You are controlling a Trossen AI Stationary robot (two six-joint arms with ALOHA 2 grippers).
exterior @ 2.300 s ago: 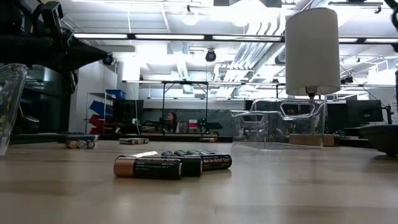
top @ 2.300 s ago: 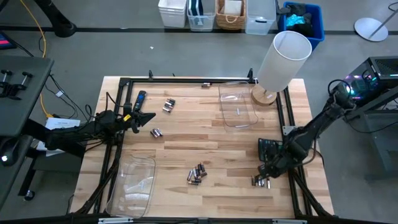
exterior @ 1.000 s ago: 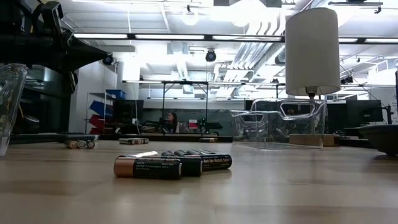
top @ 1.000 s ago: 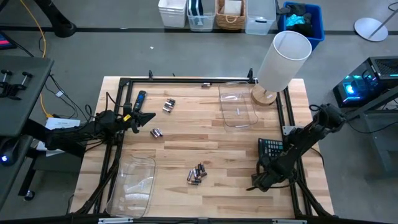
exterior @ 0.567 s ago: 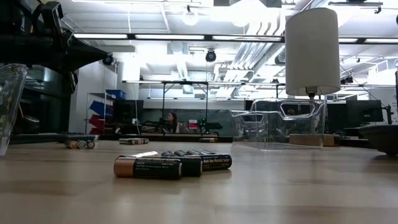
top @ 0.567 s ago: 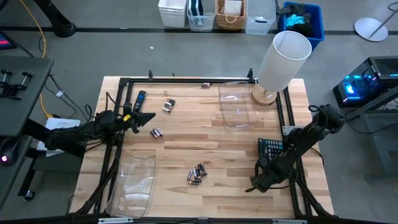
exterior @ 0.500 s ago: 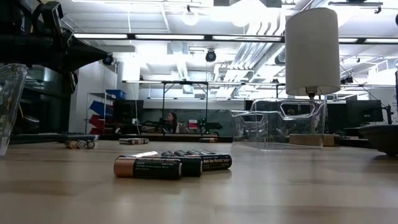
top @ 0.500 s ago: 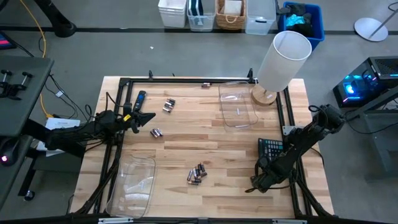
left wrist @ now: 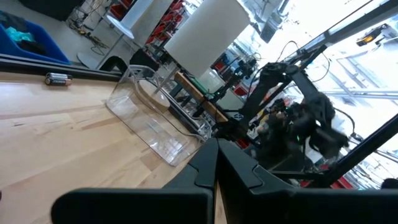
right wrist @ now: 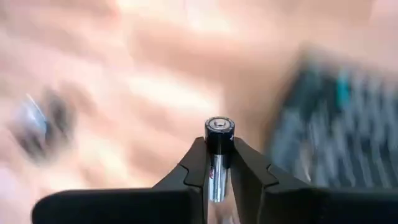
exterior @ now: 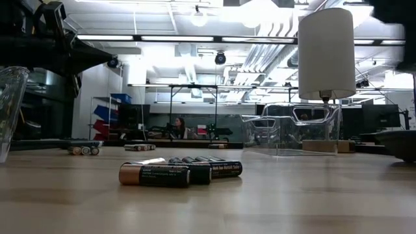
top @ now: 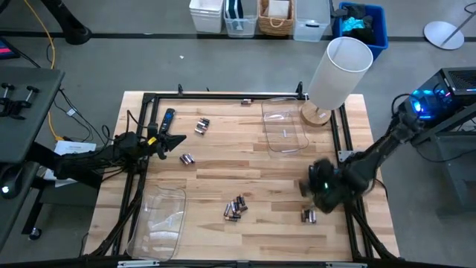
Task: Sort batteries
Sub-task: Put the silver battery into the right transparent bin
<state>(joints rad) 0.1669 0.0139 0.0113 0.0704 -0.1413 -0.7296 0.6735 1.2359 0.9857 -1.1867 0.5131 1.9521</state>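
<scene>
A light wooden worktop edged by a black frame stands on a grey floor, with storage bins and a blue crate lined up beyond its far side; the low view looks across the planks into a bright hall with ceiling lights, where a person sits far off. A white lamp stands at the far right corner of the worktop. Two clear plastic containers sit on the wood: one just beside the lamp base and one at the near left corner, and no battery can be made out in either. Batteries lie in loose groups on the planks: a cluster near the middle front, three left of centre, a few nearer the far left, a single one by the far rail and a small group at the right front. A black-and-blue remote lies near the left rail. The right tool hovers over the right side of the worktop, blurred, next to the dark calculator, and is clamped on a single battery standing upright between its fingers. The left tool waits over the left edge near the remote, its fingers pressed together on nothing
</scene>
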